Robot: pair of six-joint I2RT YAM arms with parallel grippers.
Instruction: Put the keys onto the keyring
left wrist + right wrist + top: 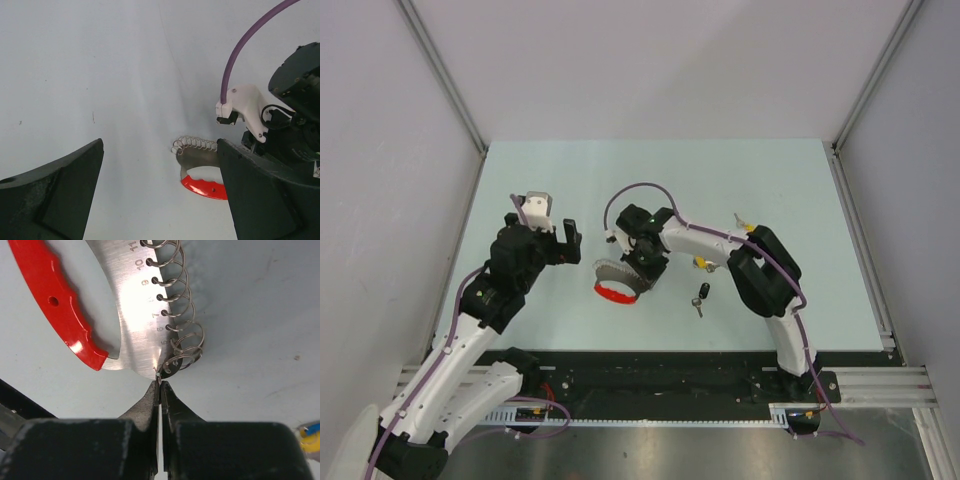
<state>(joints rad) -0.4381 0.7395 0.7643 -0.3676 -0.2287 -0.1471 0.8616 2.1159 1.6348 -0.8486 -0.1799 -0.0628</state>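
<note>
- the keyring (615, 280) lies flat on the table (770, 180), in front of the two arms and about in the middle. it is a curved metal plate (137, 315) with numbered holes, a row of wire rings (182, 315) along one edge, and a red grip (55, 305).
- no key is seen on any of the wire rings, so i judge that the task is at its beginning.
- the black-headed key (701, 296) lies alone on the table, near the keyring on its right side but apart from it. nothing holds it.
- a blue-and-yellow key (309, 434) shows at the corner of the right wrist view, also loose on the table.
- the right gripper (160, 385) has its jaws together. its tip is at the end of the plate, where the last wire ring sits (if it nips the wire or only touches it, i cannot tell).
- the left gripper (160, 200) hangs above the table to the left of the keyring, jaws wide apart and holding nothing.
- what is left: to open or steady a ring, to pick each key, and to thread it on.
</note>
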